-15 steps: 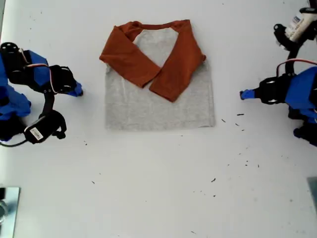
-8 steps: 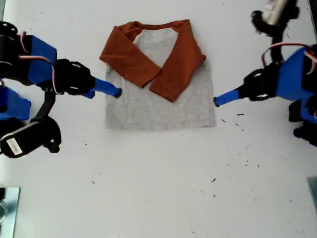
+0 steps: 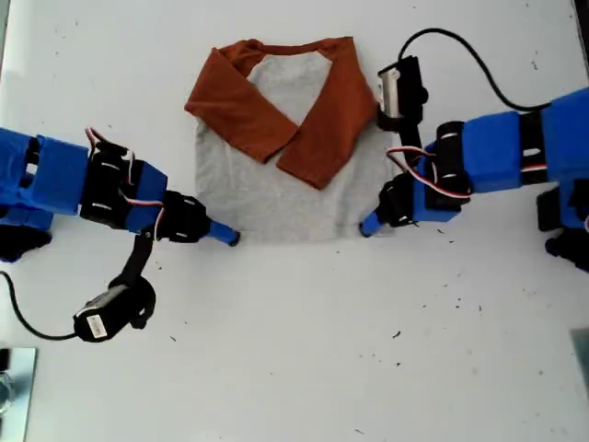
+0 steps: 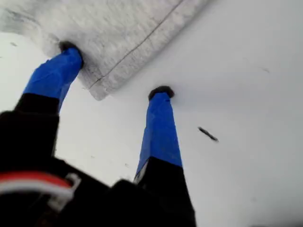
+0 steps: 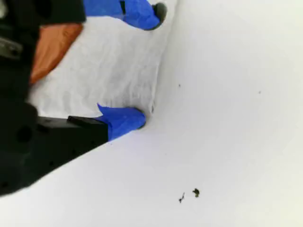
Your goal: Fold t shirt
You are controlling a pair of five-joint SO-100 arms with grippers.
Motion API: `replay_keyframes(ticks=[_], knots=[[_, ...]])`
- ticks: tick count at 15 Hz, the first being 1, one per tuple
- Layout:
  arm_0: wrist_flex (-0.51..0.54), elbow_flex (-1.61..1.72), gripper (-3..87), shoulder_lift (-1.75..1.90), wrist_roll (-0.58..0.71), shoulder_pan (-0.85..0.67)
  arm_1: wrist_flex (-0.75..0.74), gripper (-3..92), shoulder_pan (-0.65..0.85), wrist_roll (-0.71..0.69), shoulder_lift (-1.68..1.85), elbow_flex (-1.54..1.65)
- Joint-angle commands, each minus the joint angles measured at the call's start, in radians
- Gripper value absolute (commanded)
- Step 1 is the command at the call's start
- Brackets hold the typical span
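The t shirt (image 3: 294, 198) lies flat on the white table, grey body with both rust-orange sleeves (image 3: 304, 120) crossed over the chest. My first gripper (image 3: 228, 238) comes in from the exterior view's left to the shirt's lower left corner. It is open (image 4: 116, 71), one fingertip (image 4: 71, 49) on the grey fabric (image 4: 118, 28) and the other on the bare table. My second gripper (image 3: 368, 224) reaches from the exterior view's right to the lower right corner. It is open (image 5: 149, 65) along the shirt's (image 5: 109, 71) bottom hem, one fingertip (image 5: 137, 118) at the corner.
Small dark specks (image 3: 446, 214) dot the table toward the exterior view's right and lower middle. A metal object (image 3: 14, 387) sits at the exterior view's lower left corner. A cabled wrist camera hangs beside each arm (image 3: 110, 313).
Both arms have swung in from the exterior view's sides and down to the shirt's two lower corners. The shirt has not moved.
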Motion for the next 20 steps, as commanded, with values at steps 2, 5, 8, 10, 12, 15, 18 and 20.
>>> replay_keyframes(ticks=[2, 5, 8, 10, 12, 15, 18, 20], knots=[[-0.02, -0.061, 8.3, -0.144, -0.028, -0.075, -0.126, 9.6, -0.002, 0.014, -0.083, -0.02], [-0.014, -0.103, -0.3, -0.146, -0.012, -0.08, -0.183, 3.2, -0.017, 0.015, -0.084, 0.015], [0.002, -0.187, -0.3, -0.144, 0.003, -0.038, -0.183, 3.0, -0.044, 0.02, -0.014, 0.028], [0.058, -0.304, -0.3, -0.143, 0.011, 0.049, -0.172, 3.0, -0.094, 0.005, 0.149, 0.072], [0.112, -0.428, -0.3, -0.14, -0.023, 0.187, -0.106, 3.0, -0.216, 0.005, 0.341, 0.092], [0.104, -0.526, -0.3, -0.127, -0.083, 0.38, -0.071, 2.9, -0.436, 0.075, 0.436, 0.035], [0.14, -0.577, -0.3, -0.118, -0.078, 0.39, -0.08, 2.9, -0.393, 0.04, 0.399, -0.04], [0.282, -0.575, -0.3, 0.008, -0.046, 0.233, -0.129, 2.9, -0.196, -0.058, 0.476, -0.037]])
